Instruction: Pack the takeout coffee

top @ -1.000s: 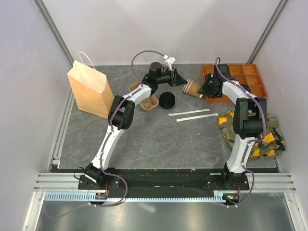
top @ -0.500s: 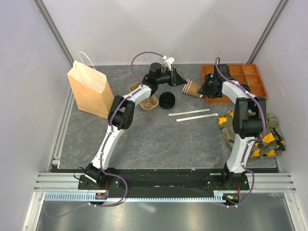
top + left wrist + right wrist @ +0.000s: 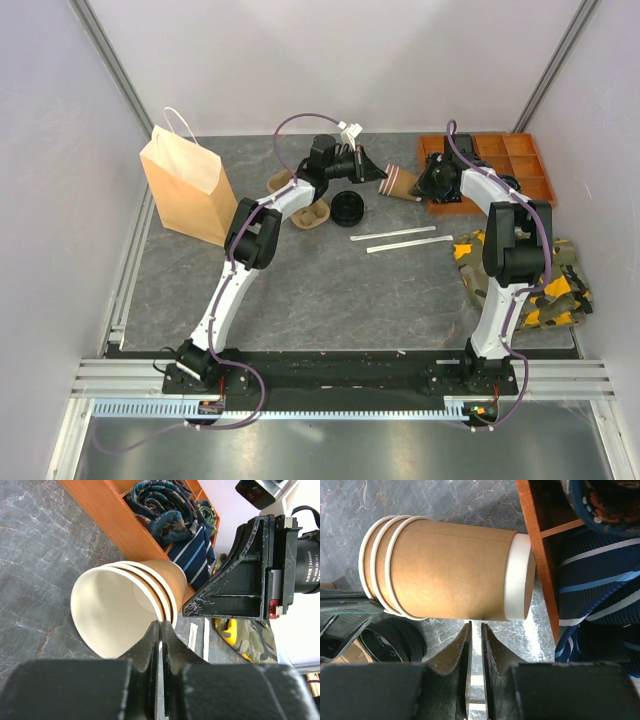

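Three nested tan paper cups (image 3: pixel 403 183) lie on their side by the orange tray, white mouth toward my left arm. In the left wrist view the cup stack (image 3: pixel 125 605) fills the middle. My left gripper (image 3: pixel 161 625) is shut with its tips on the near rim, one finger inside the mouth and one outside. From above, the left gripper (image 3: pixel 381 172) meets the cups' mouth. My right gripper (image 3: pixel 475 626) has its fingers a narrow slit apart, holding nothing, tips against the side of the cups (image 3: pixel 450 575). A pile of black lids (image 3: pixel 347 207) lies nearby.
The brown pulp carrier (image 3: pixel 305 210) sits under my left arm, and the tan paper bag (image 3: pixel 185 185) stands at the far left. The orange tray (image 3: pixel 520 165) holds folded cloth. Two white strips (image 3: pixel 395 237) lie mid-table. A camouflage cloth (image 3: pixel 530 280) lies at the right.
My left gripper's jaws have closed onto the cup rim after standing apart. The right arm and the cups have not visibly moved.
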